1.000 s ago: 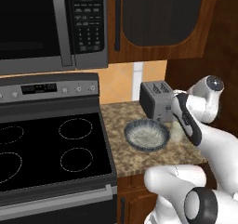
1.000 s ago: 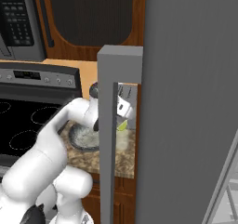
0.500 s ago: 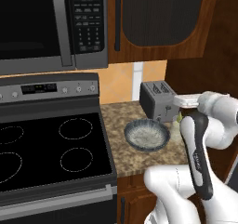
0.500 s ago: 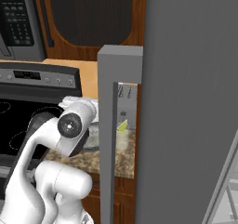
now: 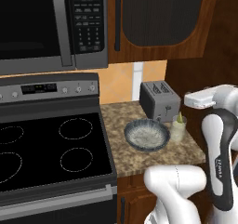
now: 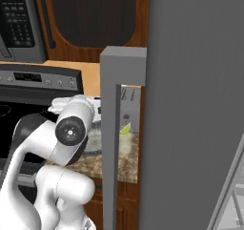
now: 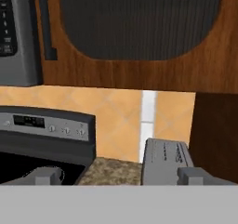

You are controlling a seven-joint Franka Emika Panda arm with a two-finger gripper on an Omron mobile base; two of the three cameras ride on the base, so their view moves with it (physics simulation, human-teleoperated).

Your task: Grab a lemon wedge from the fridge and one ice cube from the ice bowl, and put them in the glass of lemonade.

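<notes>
One lemon wedge (image 5: 179,117) is already sitting in the glass of lemonade (image 5: 178,129), poking up pale green at the rim, so by my read half the job is done and the ice cube is left. The ice bowl (image 5: 147,135) lies at nine o'clock of the glass, just beside it, toaster (image 5: 159,99) at twelve o'clock. The gripper (image 7: 120,175) hangs high with jaws spread wide and nothing between them, looking at the backsplash. Room is tight: the fridge (image 6: 190,105) door edge stands at three o'clock of the counter (image 5: 139,158), stove (image 5: 51,148) at nine
</notes>
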